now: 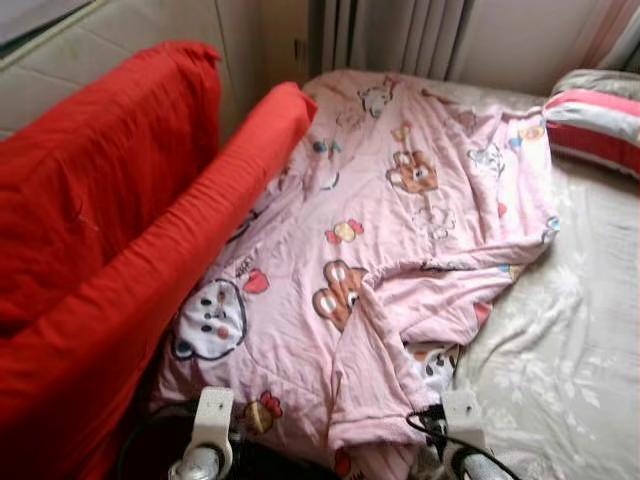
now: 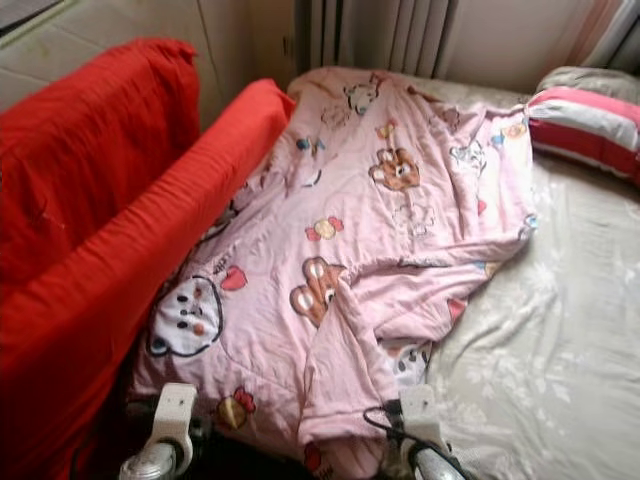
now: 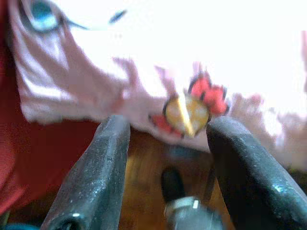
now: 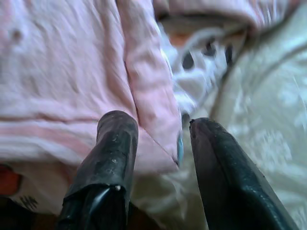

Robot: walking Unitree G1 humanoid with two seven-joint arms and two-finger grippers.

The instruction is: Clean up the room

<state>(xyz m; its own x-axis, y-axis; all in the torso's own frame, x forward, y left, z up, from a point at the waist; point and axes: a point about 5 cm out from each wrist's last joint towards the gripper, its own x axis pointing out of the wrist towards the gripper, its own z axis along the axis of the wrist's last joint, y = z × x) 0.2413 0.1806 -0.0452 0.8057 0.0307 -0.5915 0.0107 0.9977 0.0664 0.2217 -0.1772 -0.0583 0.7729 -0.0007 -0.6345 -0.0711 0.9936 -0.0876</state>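
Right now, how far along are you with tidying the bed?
Nothing looks finished yet. The pink blanket lies rumpled and skewed on the bed sheet, one side bunched against the red sofa. In hand: the left gripper and right gripper are open at the blanket's near edge, gripping nothing. Left: grasp, straighten and spread the blanket.

no readable text, brand, number or sign, pink cartoon-print quilt (image 1: 400,230) bears small dark lettering-like marks at about 9 o'clock from its middle, above the white cat figure, too blurred to read
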